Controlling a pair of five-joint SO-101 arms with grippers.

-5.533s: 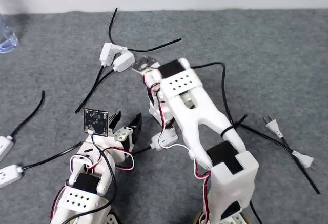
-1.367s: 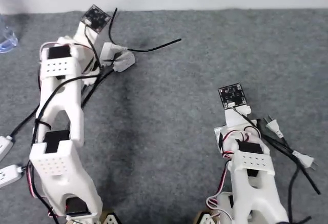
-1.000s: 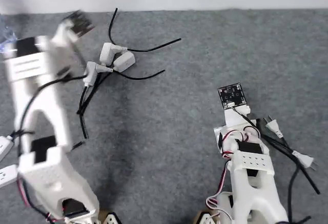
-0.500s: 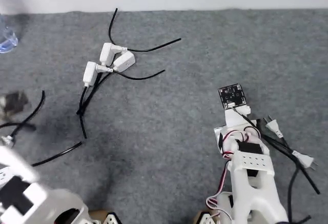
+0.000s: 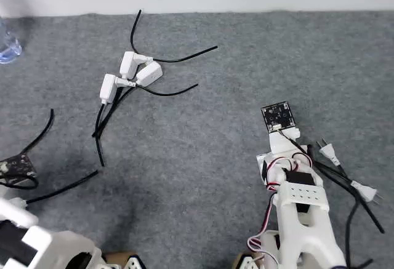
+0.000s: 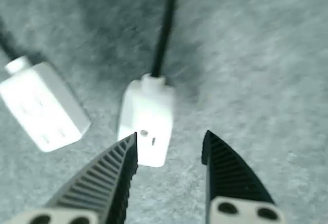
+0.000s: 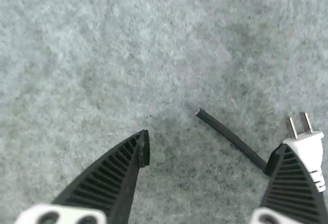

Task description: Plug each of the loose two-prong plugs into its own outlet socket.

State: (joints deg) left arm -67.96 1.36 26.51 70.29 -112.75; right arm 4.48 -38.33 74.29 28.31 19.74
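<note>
My left gripper point(image 6: 170, 137) is open just above the grey carpet. A white outlet socket point(image 6: 146, 126) on a black cord lies right ahead of its fingertips, and a second white socket point(image 6: 43, 106) lies beside it. My right gripper point(image 7: 211, 144) is open over bare carpet. A loose white two-prong plug point(image 7: 305, 144) sits against one of its fingers point(image 7: 287, 183), next to a black cable end point(image 7: 225, 134). The high view shows two loose plugs point(image 5: 328, 152) point(image 5: 366, 191) right of the right arm point(image 5: 301, 201), and the left arm point(image 5: 18, 232) at the near left edge.
Three white plug pieces point(image 5: 129, 72) with tangled black cords lie at the far left-centre. Black cables point(image 5: 345, 180) run past the right arm's base. A clear bottle point(image 5: 6, 44) stands at the far left edge. The carpet's middle point(image 5: 197, 140) is bare.
The left arm has swung from the far white cluster back to the near left, leaving one white piece pulled out beside the other two. The right arm drew back earlier and now keeps still.
</note>
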